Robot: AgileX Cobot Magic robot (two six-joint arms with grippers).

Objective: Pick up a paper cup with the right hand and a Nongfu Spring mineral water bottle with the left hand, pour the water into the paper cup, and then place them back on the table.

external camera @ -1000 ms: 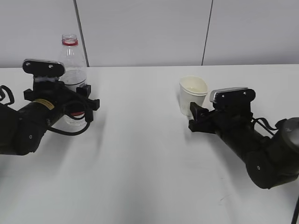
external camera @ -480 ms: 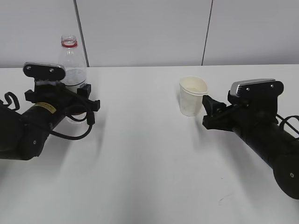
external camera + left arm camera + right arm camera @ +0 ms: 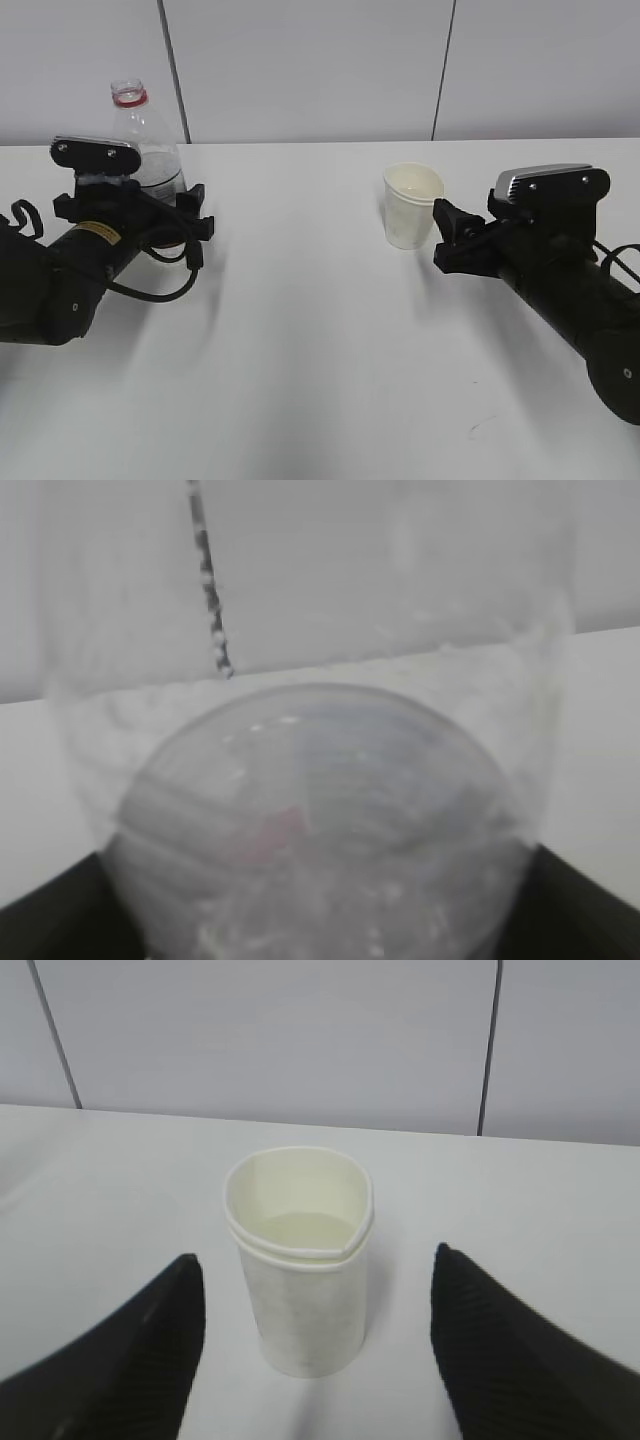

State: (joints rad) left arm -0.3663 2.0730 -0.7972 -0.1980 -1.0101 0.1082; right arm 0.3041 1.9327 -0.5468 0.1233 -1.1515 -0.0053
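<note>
The paper cup (image 3: 413, 205) stands upright on the white table (image 3: 320, 340), right of centre. My right gripper (image 3: 447, 235) is open just to its right, not touching it. In the right wrist view the cup (image 3: 300, 1290) stands ahead of the two spread black fingers (image 3: 150, 1350), and my right gripper (image 3: 312, 1255) is empty. The clear bottle (image 3: 150, 150) with its red neck ring leans to the left at the far left. My left gripper (image 3: 190, 215) is opening around its lower body. The bottle (image 3: 320, 780) fills the left wrist view, with the left gripper (image 3: 320, 920) at its base. I cannot make out any water.
A pale grey wall with dark vertical seams (image 3: 445, 70) runs along the table's far edge. A small dark scuff (image 3: 478, 428) marks the table near the front right. A black cable (image 3: 150, 290) loops under the left arm.
My right gripper has drawn back to the right, away from the cup, which stays standing. The bottle in my left gripper has tipped from upright to leaning left.
</note>
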